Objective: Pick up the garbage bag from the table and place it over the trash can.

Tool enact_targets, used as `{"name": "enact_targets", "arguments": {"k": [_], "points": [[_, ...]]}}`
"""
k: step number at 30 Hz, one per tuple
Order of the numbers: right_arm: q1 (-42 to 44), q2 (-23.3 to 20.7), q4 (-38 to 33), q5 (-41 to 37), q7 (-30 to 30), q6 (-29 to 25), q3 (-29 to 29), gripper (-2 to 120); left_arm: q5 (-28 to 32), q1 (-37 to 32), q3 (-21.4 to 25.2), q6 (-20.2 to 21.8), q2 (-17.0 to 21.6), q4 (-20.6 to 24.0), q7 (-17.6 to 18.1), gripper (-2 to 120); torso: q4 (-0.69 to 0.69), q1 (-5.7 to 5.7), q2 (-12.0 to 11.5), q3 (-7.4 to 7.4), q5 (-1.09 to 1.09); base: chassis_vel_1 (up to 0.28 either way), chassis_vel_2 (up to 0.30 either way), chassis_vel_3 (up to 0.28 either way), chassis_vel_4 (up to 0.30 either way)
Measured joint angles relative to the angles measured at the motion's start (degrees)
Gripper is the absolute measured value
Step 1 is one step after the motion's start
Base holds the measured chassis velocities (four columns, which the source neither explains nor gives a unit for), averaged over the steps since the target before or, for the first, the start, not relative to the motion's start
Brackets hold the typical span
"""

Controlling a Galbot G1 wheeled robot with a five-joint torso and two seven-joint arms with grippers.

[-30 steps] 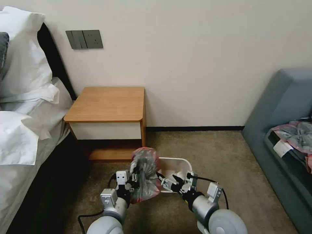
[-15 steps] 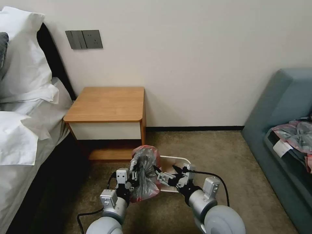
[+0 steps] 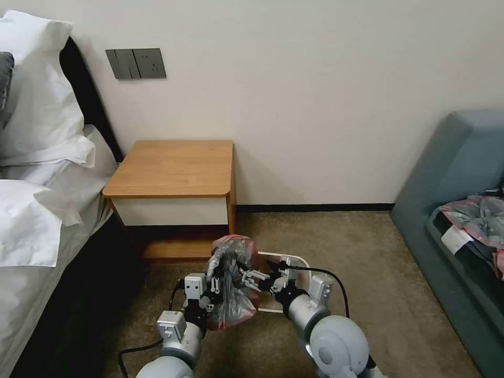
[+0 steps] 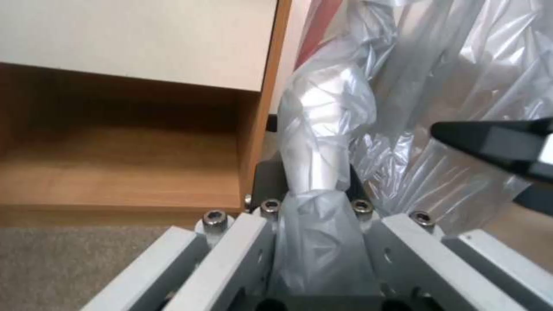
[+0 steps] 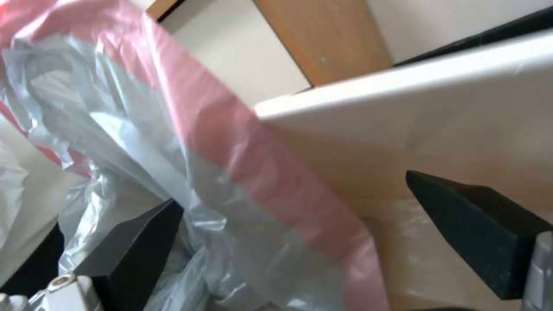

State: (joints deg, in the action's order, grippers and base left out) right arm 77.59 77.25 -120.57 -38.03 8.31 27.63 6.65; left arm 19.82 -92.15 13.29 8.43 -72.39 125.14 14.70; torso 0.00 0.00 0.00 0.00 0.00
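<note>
Garbage bag (image 3: 231, 294) hangs clenched in left gripper (image 3: 216, 283) jaws; right gripper (image 3: 251, 274) jaws spread beside it.

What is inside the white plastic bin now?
The cream-white rectangular plastic bin shows bare inner wall. The right gripper, open, reaches at the wrinkly grey garbage bag, which the left gripper grips. The bag hides the bin's left part.

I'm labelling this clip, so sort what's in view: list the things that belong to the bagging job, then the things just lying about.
Job:
garbage bag, bunched
left gripper, shut on it
right gripper, open at the bag
trash can on the carpet
table

Lying about:
pink-and-grey plastic bundle on the sofa
pillows
wall switches
</note>
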Motion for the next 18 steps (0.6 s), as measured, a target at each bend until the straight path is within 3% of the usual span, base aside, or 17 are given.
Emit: {"name": "enact_targets", "arguments": {"k": [3,5,6,11,18], "points": [[-0.3,0.1,0.8,0.1,-1.8,-0.4,-0.2,84,2.9,0.0,0.0,0.9,-0.6,0.5,0.9,3,0.00,0.00,0.0,0.00,0.00,0.000,0.000,0.000,0.000],[-0.3,0.1,0.9,0.1,-2.1,-0.4,-0.2,82,3.5,0.0,0.0,1.1,-0.7,0.6,1.1,3,0.00,0.00,0.0,0.00,0.00,0.000,0.000,0.000,0.000],[-0.4,-0.1,1.1,0.4,-3.2,-0.7,-0.2,73,5.4,0.1,0.0,1.8,-0.9,1.0,1.7,3,0.00,0.00,0.0,0.00,0.00,0.000,0.000,0.000,0.000],[-0.7,-0.3,1.6,1.1,-4.5,-1.2,-0.1,60,8.4,0.1,0.2,2.8,-1.1,1.7,2.7,3,0.00,0.00,0.0,0.00,0.00,0.000,0.000,0.000,0.000],[-1.0,-0.5,2.2,2.5,-5.8,-2.3,0.0,30,14.4,0.6,1.7,4.7,-1.5,2.9,4.7,3,0.00,0.00,0.0,0.00,0.00,0.000,0.000,0.000,0.000]]}}
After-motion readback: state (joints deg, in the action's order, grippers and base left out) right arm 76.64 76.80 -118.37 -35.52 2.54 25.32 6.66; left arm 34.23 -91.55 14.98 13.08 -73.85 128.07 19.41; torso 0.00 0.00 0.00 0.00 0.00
